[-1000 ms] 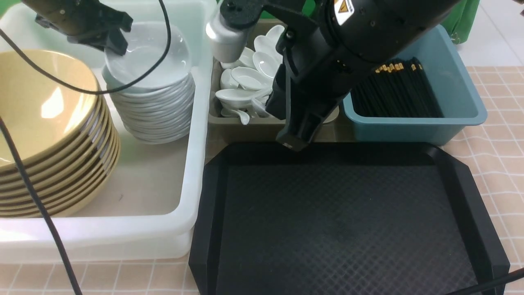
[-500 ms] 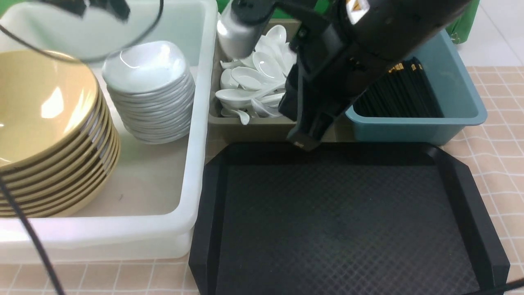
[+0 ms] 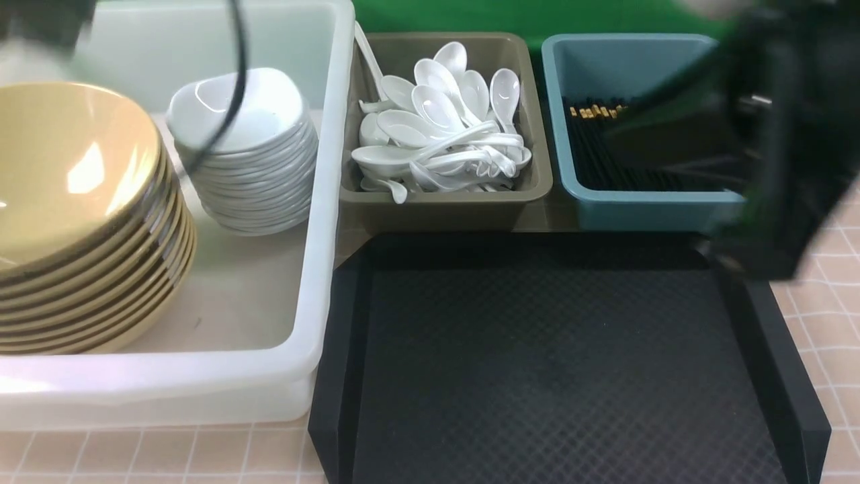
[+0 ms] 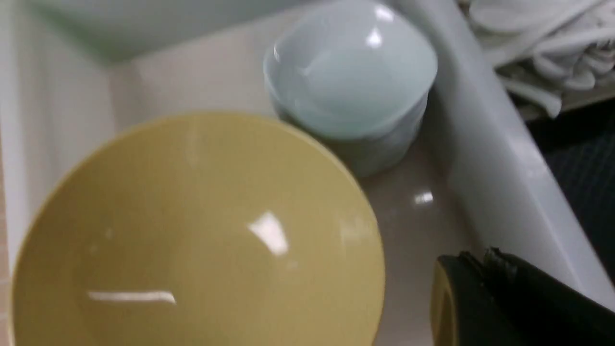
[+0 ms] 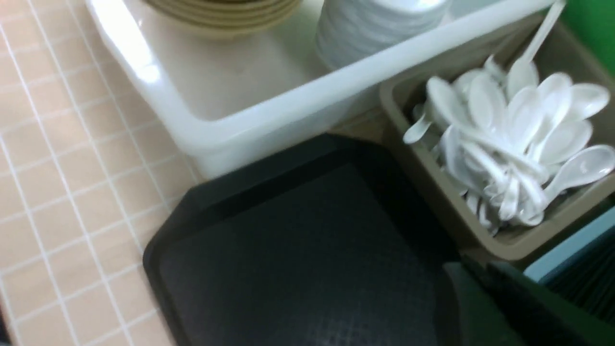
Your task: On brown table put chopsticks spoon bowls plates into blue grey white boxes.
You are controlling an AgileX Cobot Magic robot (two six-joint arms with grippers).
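"Brown gridded surface, what's on it?"

"Three boxes along the back, with a black tray in front of them. Yellow bowls are stacked in the white tub beside a stack of white plates; spoons are heaped in the grey box; chopsticks lie in the blue box."

"And the hands?"

"The left hand hangs over the tub, near the bowls — pinched shut, nothing in it. The right hand is a dark blur above the tray's far right corner, by the blue box — closed as far as I can tell, nothing showing in its grip."
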